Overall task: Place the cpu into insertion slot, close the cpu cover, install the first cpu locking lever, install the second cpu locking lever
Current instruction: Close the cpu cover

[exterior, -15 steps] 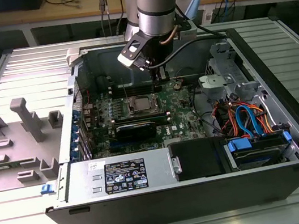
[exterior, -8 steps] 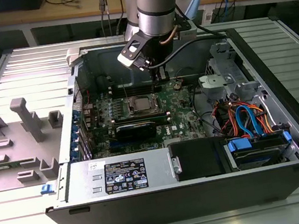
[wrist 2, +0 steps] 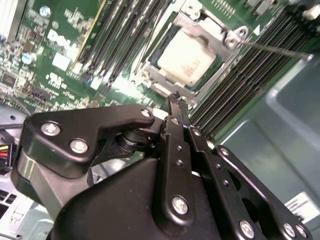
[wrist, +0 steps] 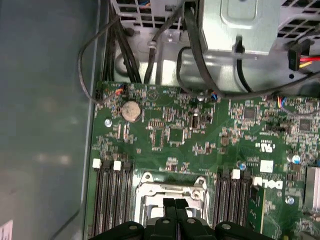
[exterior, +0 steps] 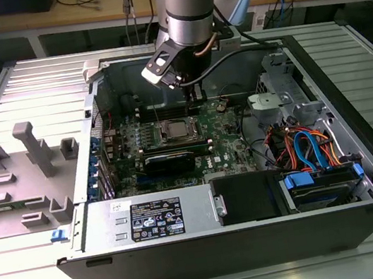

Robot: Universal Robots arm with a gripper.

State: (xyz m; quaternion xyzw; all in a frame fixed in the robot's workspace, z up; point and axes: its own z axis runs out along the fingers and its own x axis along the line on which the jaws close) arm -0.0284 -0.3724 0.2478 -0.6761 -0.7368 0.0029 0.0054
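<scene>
Black jaws, pressed together, near the matte silvery square cpu (wrist 2: 186, 54).

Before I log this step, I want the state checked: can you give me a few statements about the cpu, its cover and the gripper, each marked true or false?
1. The cpu sits in the insertion slot. True.
2. The cpu cover stands upright. False: it lies flat, framing the cpu.
3. The gripper holds the cpu. False: it is shut on nothing, beside the slot.
4. A round coin battery sits on the green board. True.
</scene>
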